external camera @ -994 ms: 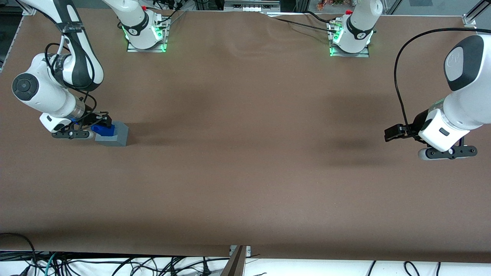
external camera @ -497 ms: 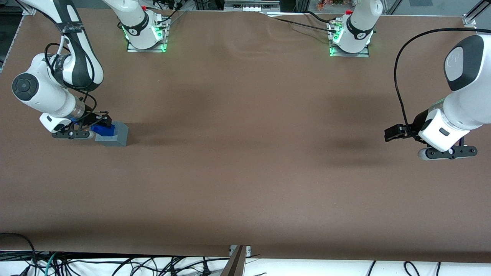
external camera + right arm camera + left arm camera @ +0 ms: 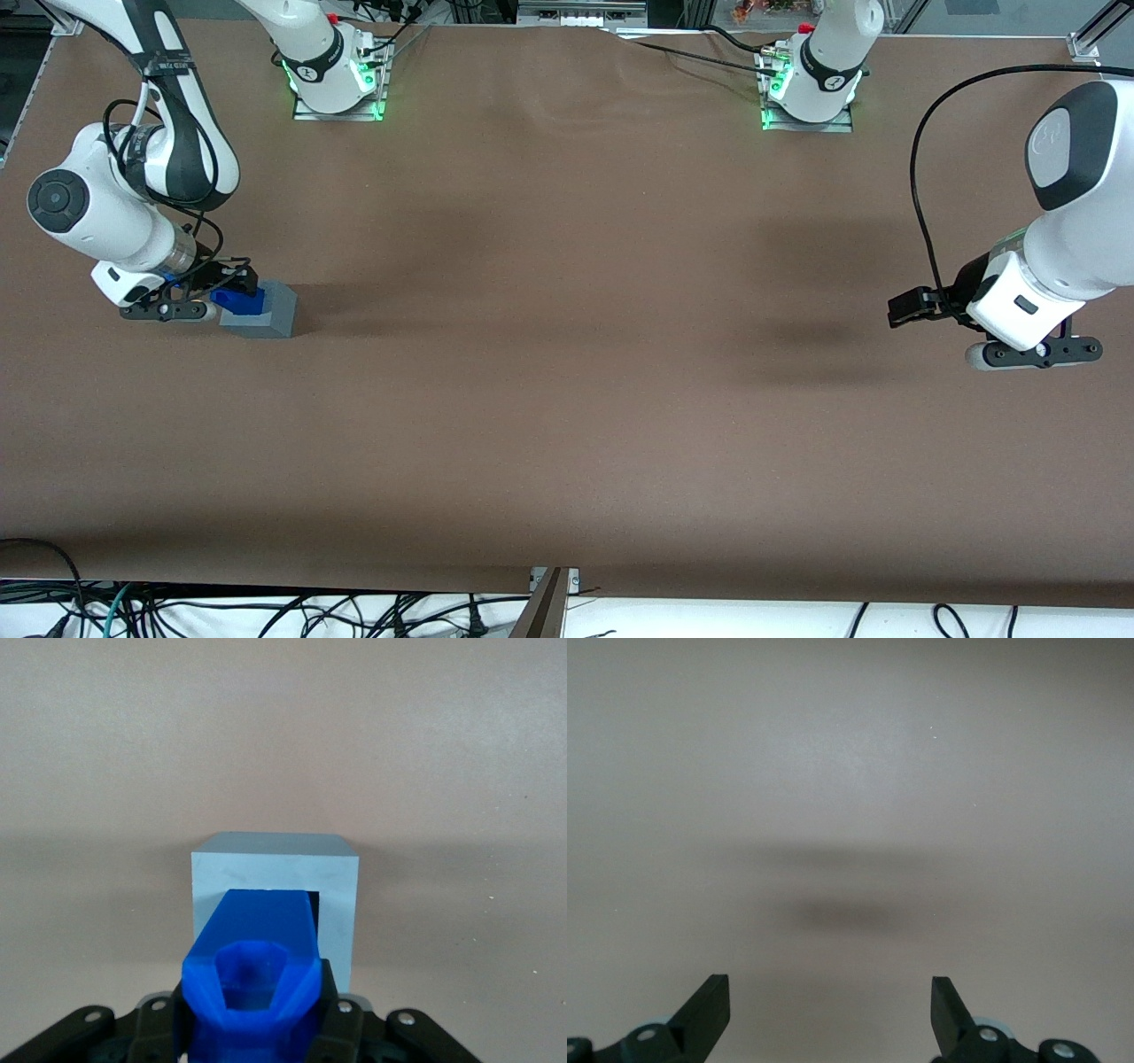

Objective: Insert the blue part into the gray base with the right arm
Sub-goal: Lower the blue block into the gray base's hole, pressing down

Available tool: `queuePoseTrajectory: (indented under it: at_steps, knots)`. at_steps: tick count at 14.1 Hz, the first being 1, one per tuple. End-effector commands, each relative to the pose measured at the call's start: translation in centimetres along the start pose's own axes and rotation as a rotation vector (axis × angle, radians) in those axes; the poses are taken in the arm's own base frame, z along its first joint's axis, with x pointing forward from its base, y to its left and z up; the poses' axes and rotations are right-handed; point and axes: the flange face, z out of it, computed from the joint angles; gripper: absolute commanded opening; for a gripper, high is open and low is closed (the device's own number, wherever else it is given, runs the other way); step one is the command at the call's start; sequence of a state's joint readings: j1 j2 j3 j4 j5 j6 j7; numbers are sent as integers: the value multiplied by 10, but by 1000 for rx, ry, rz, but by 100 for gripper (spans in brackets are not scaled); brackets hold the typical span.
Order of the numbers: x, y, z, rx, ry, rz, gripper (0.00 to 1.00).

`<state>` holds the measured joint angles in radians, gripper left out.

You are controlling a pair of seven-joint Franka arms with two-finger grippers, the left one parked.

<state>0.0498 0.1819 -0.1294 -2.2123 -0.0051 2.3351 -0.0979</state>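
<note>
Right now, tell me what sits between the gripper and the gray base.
Only the blue part: the gripper holds it, its tip entering the gray base socket. The right wrist view shows this.

Even overhead light falls on the brown surface (image 3: 567, 372) in the front view, casting soft, broad shadows stretching sideways from the gray base (image 3: 262, 313) and beneath both arms. Green lamps glow at the arm mounts. The front view is sharp, with no glare. In the right wrist view, the hand (image 3: 252, 1028) and blue part (image 3: 252, 970) appear slightly soft, the surface washed pale.
</note>
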Motion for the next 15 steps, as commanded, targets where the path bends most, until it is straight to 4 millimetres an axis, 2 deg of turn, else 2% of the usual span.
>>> queuePoseTrajectory:
  at_steps: [1, 15]
  knots:
    - [-9, 2, 8, 12, -7, -15, 22]
    - [-6, 3, 7, 2, 12, -24, 22]
